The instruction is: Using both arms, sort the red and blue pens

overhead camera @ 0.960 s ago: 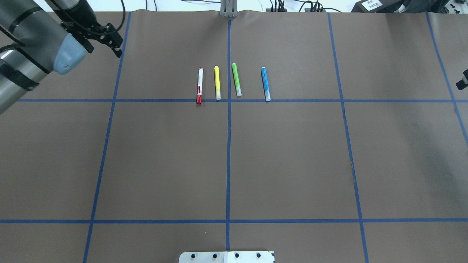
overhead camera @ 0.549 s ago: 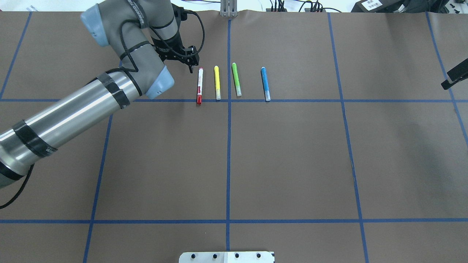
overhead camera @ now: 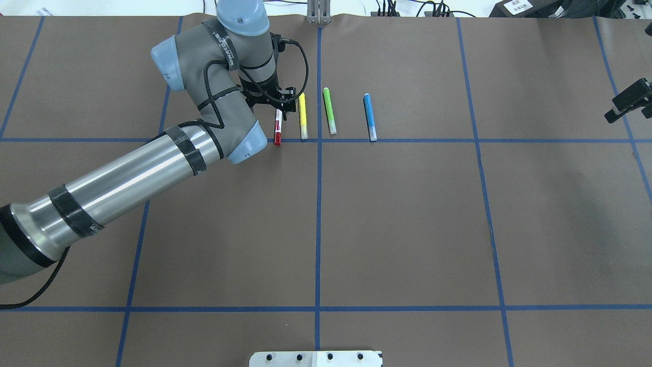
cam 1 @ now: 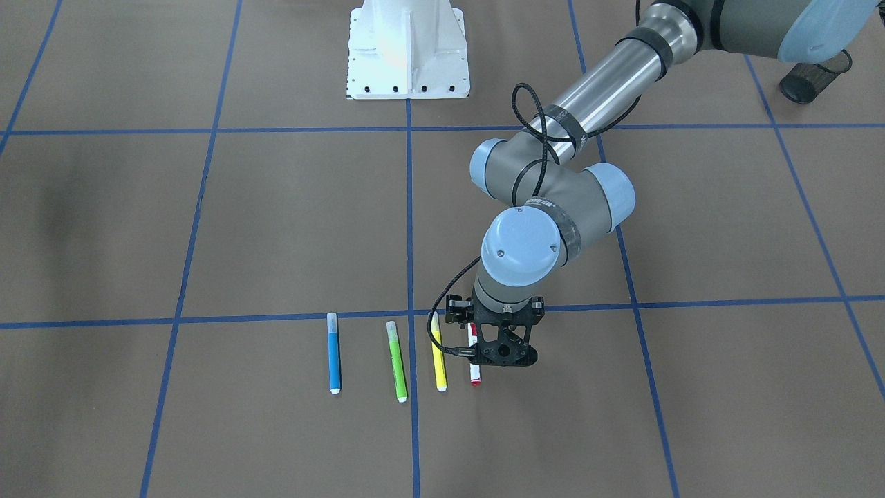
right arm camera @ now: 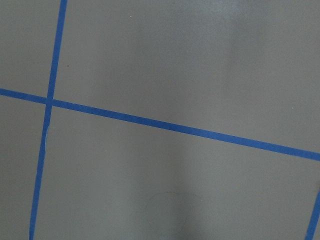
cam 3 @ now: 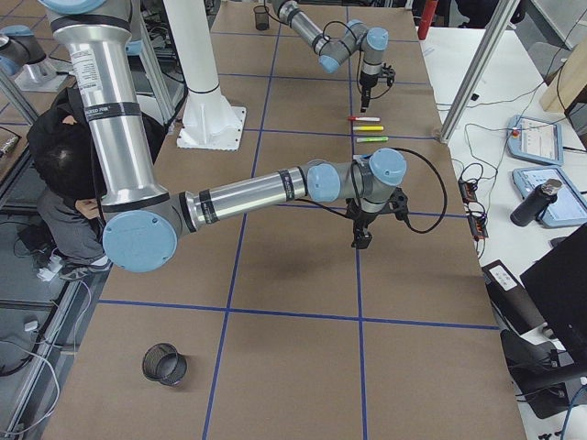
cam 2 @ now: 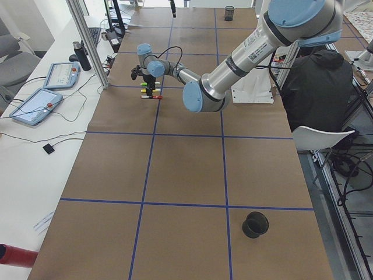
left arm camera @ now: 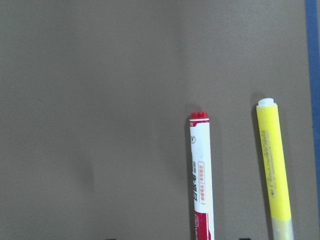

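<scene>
The red pen [overhead camera: 277, 133], white-barrelled with a red cap, lies leftmost in a row of markers; the left wrist view shows it close below [left arm camera: 201, 175]. My left gripper [overhead camera: 284, 108] hangs open just over its far end, with only the finger tips showing at that view's lower edge. From the front view the gripper [cam 1: 499, 354] covers part of the red pen [cam 1: 475, 375]. At the row's other end lies the blue pen [overhead camera: 370, 117], also the blue pen [cam 1: 333, 353], untouched. My right gripper [overhead camera: 629, 102] pokes in at the right edge, far from the pens; its jaws are unclear.
A yellow marker [overhead camera: 302, 116] and a green marker [overhead camera: 329, 111] lie between the two pens, the yellow one close beside my left gripper. Black mesh cups stand at the table's ends [cam 1: 805, 83] [cam 3: 165, 364]. The robot's white base [cam 1: 406, 48] is at the near edge.
My left arm has swung in from the far left corner to hover over the red pen. The right gripper has shifted a little at the right edge. No pen has moved.
</scene>
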Motion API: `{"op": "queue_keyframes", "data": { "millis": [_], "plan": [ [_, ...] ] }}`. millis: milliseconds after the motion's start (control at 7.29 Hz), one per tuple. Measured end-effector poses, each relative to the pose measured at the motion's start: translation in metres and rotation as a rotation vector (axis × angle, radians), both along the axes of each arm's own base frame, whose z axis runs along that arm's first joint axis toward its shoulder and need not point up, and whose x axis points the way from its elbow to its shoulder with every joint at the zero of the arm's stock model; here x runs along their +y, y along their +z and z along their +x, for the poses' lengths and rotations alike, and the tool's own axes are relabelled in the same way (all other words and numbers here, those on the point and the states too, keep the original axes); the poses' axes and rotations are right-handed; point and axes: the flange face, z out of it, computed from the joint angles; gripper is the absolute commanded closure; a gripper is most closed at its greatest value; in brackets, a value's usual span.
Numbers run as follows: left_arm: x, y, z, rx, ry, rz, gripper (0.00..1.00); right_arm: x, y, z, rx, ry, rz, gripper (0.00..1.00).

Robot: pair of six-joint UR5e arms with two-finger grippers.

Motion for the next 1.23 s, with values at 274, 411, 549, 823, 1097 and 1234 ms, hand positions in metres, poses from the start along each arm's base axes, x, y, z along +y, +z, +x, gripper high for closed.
{"op": "queue_keyframes", "data": {
  "millis": [274,411,549,823,1097,1234],
  "plan": [
    [0.008,0.007,0.016,0.007,0.003,0.004,0.28,0.0,-0.001,-0.001,-0.003,0.0,0.001,0.0],
    [0.011,0.008,0.022,0.014,0.0,0.002,0.4,0.0,-0.002,-0.001,-0.004,0.0,0.0,0.0],
    [0.013,0.009,0.025,0.017,-0.002,-0.002,0.46,-0.001,-0.001,-0.001,-0.005,0.0,-0.001,0.0],
    [0.015,0.011,0.027,0.017,-0.003,-0.006,0.52,-0.001,0.0,-0.001,-0.006,0.0,-0.002,0.0],
    [0.015,0.012,0.028,0.015,-0.002,-0.009,0.61,-0.001,0.0,-0.001,-0.005,0.0,-0.004,0.0],
    [0.016,0.013,0.029,0.014,-0.001,-0.009,0.7,-0.001,0.0,-0.001,-0.005,0.0,-0.005,0.0]
  ]
}}
